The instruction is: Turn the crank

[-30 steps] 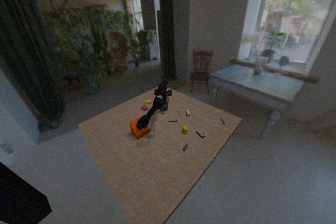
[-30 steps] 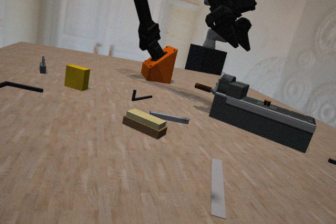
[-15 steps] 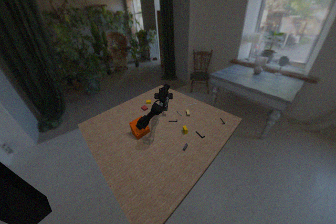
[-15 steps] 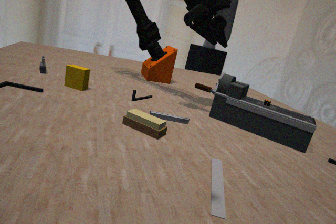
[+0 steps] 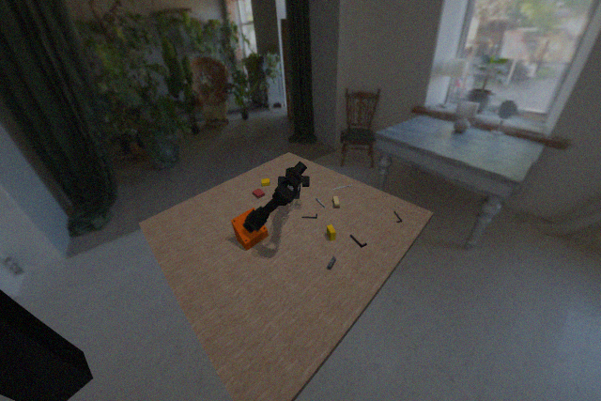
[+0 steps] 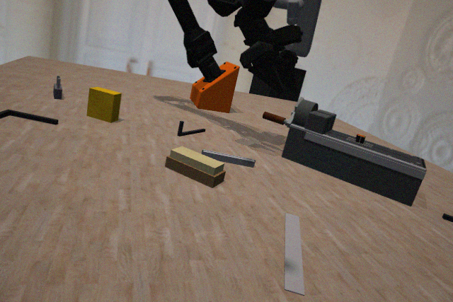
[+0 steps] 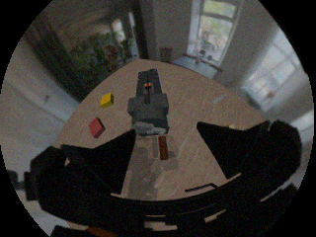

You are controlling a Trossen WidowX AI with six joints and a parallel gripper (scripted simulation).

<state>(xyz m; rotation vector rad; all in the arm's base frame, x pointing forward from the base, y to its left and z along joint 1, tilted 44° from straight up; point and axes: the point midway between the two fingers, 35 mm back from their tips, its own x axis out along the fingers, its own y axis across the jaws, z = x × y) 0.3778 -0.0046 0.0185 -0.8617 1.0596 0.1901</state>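
The dark grey machine [image 6: 351,168] [image 7: 149,103] stands on the table; in the top view the arm mostly hides it. Its crank has a reddish-brown handle [image 6: 273,117] [image 7: 163,148] that sticks out from the wheel end towards the arm's base. A small orange-red pointer [image 6: 360,136] [image 7: 147,85] shows on the slide on top; the brass marks are too small to tell whether it is level with them. My gripper [image 7: 166,128] is wide open and empty. In the exterior view it hangs above and behind the handle. In the wrist view the handle shows between the two fingers, not touched by either.
A yellow block [image 5: 265,182] [image 7: 107,100] and a red block [image 5: 258,192] [image 7: 97,127] lie beside the machine. Another yellow block [image 5: 331,232] [image 6: 103,105], a brown-and-cream block [image 5: 335,202] [image 6: 195,167], a grey bar [image 6: 228,158], a flat strip [image 6: 294,254] and several black hex keys lie farther off.
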